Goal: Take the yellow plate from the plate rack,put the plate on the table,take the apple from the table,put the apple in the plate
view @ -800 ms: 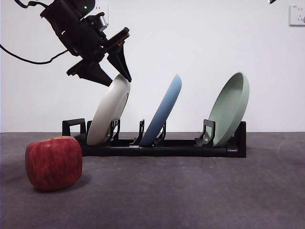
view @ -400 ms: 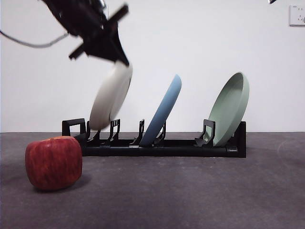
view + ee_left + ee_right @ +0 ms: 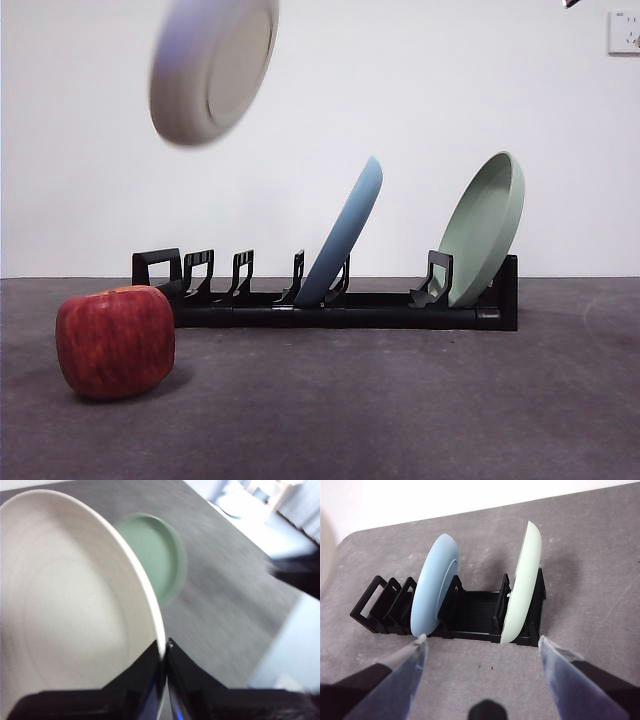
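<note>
The yellow plate [image 3: 213, 65], cream and round, hangs high in the air at the upper left, clear of the plate rack [image 3: 330, 305]. In the left wrist view my left gripper [image 3: 164, 652] is shut on the plate's rim [image 3: 70, 605]; the gripper itself is above the front view's top edge. The red apple [image 3: 115, 342] sits on the dark grey table [image 3: 400, 410] at the front left, beside the rack's loop end. My right gripper [image 3: 482, 638] is open and empty, high above the rack [image 3: 470, 615].
A light blue plate [image 3: 345, 235] leans in the rack's middle slots and a pale green plate [image 3: 485, 230] leans at its right end. Both also show in the right wrist view, blue [image 3: 434, 592] and green [image 3: 522, 590]. The rack's left slots hold nothing.
The left gripper has lifted the cream plate out of the rack's left slots and up to the left, out past the top edge. The apple and other plates have not moved.
</note>
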Controlling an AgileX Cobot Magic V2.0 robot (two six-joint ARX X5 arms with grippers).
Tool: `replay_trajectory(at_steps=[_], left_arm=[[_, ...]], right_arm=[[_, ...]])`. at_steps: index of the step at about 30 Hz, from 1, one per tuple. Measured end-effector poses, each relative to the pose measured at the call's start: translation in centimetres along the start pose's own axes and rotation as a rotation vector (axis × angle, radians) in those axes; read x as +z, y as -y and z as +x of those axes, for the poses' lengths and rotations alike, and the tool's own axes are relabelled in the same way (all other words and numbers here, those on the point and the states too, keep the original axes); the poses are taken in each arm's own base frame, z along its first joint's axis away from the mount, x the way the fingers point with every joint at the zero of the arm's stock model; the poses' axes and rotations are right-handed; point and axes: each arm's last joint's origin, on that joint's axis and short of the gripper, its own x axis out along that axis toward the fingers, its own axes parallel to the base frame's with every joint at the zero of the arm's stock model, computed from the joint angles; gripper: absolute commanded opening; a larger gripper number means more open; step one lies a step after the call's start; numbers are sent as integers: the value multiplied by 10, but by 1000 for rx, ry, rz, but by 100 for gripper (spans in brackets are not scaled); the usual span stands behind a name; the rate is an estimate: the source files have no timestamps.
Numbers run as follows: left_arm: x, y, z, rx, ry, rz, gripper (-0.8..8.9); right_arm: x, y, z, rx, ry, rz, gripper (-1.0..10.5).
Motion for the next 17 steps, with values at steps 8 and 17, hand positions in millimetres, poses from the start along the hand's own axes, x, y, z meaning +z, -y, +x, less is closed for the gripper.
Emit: replay_trajectory(at_steps=[8,17], left_arm=[[-30,81,-25,46,-115,271,-8],[-88,142,54,151,-267,481,-9]], right_arm=[[0,0,0,-3,1,0,382],[0,0,0,-2,2,0,382]])
